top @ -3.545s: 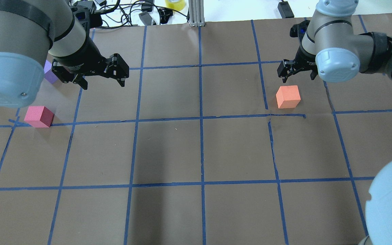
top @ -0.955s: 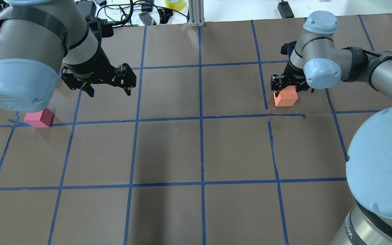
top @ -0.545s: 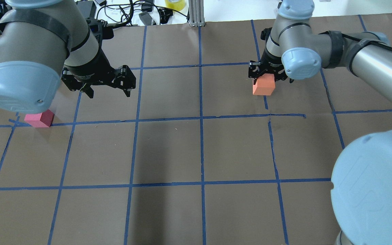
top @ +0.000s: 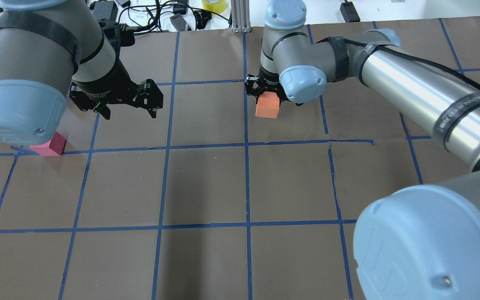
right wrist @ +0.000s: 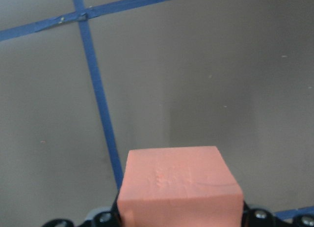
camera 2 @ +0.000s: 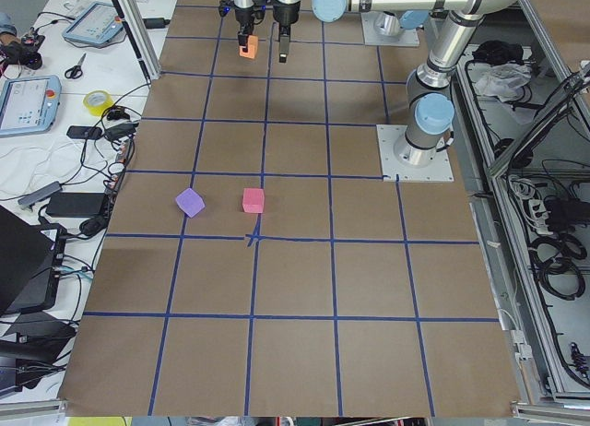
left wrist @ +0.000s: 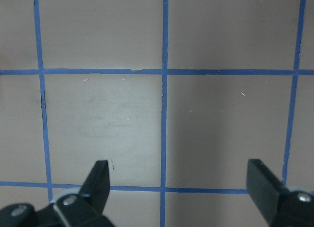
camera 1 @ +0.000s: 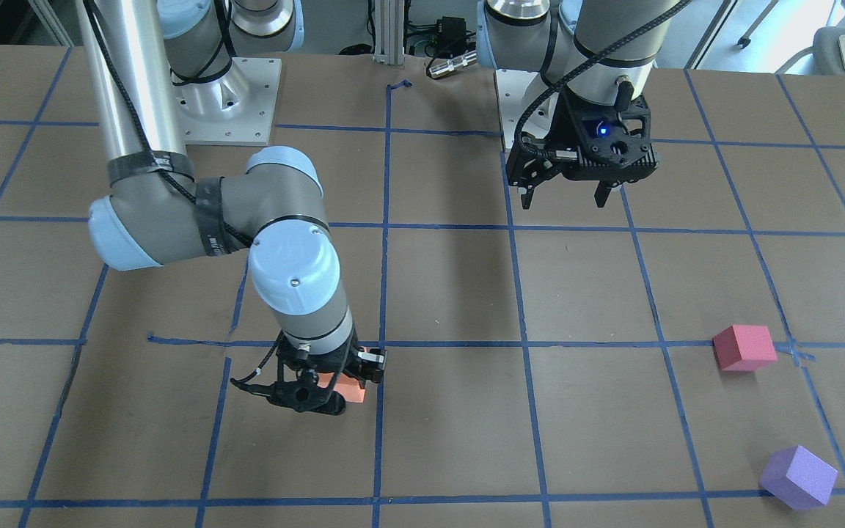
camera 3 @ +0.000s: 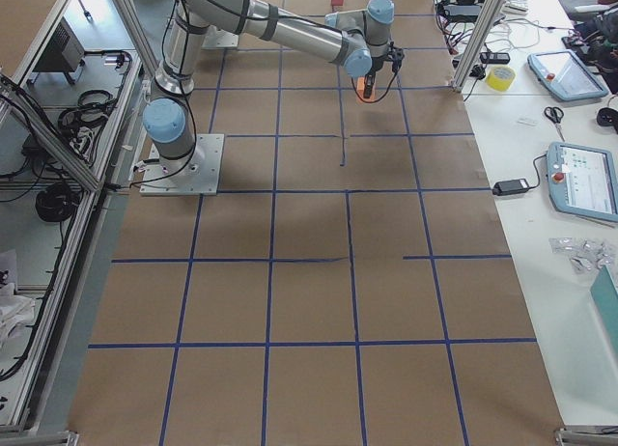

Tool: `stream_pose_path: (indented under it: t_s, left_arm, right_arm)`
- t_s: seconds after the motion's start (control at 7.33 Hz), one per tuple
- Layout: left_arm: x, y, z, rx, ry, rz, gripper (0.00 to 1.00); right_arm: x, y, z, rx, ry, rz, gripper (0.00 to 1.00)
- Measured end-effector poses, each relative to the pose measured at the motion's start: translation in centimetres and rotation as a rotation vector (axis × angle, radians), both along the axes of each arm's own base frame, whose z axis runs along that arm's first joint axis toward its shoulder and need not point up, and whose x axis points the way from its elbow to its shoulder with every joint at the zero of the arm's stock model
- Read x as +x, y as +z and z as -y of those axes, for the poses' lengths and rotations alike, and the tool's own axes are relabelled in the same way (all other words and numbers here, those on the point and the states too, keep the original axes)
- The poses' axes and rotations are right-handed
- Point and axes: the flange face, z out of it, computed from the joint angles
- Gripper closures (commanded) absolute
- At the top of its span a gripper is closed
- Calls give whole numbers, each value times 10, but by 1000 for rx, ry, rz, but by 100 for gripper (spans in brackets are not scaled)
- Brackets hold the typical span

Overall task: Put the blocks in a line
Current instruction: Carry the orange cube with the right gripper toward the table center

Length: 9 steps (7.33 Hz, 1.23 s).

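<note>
Brown paper [top: 206, 187] with a grid of blue tape [top: 246, 166] covers your table, and the three blocks on it do not make a line yet.

The right gripper [camera 1: 323, 385] is clamped on the orange block [top: 267, 107], just beside the middle tape line on the robot's right side of it, in the far part of the table. The block seems to be a little above the paper, but I cannot be sure of this. The pink block [camera 1: 744, 347] and the purple block [camera 1: 798, 477] lie near each other at the robot's left end, not touching, and well apart from the orange one. The left gripper [top: 130, 113] hangs over bare paper with its fingers wide apart and holds nothing.

So I judge the task to be at its beginning: one block is in hand, none is placed, and the other two are waiting.

The blocks are cubes, so you have no long side to align. The pink block sits nearly square to the tape, the purple one is turned at an angle to it, and the orange one is a little turned in the jaws.
</note>
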Motion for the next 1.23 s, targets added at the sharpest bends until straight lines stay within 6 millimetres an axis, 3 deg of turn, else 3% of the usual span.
stream_pose_path:
  t_s: [0.27, 0.41, 0.82, 0.95, 1.09, 1.23]
  left_arm:
    - [0, 6, -6, -6, -2, 1, 0]
    - [0, 5, -6, -1, -2, 2, 0]
    - [0, -1, -2, 12, -2, 3, 0]
    - [0, -1, -2, 10, -2, 2, 0]
    - [0, -1, -1, 9, -1, 1, 0]
    - [0, -1, 0, 7, -1, 0, 0]
  right_arm:
    - [51, -19, 5, -4, 61, 0, 100]
    - [64, -29, 8, -4, 82, -1, 100]
    - [75, -46, 22, -12, 130, -5, 100]
    - [76, -48, 24, -13, 134, -6, 94]
    - [76, -50, 24, -12, 135, -8, 60]
    - [76, -52, 24, -10, 134, -11, 1]
